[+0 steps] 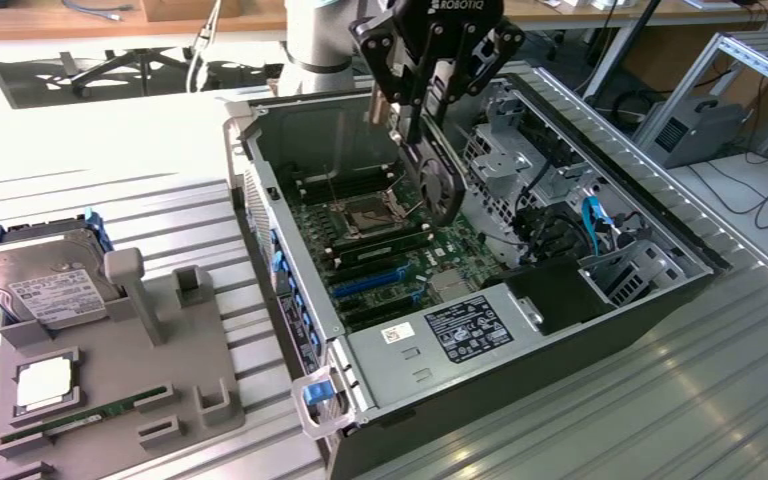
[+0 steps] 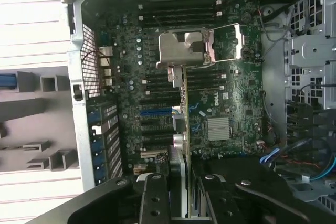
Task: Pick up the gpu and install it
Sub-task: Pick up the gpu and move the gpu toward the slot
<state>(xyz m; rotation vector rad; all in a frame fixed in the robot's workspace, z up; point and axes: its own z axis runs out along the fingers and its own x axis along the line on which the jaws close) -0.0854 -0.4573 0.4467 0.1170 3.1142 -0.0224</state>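
Black and edge-down, the gpu hangs clamped in the hand above the motherboard inside the open case, upright, I judge, so its connector edge can meet the motherboard's blue slots.

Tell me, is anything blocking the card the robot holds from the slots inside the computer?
No, nothing visible. The gripper holds the gpu in its jaws above the open case, and the blue slots on the motherboard below look bare.
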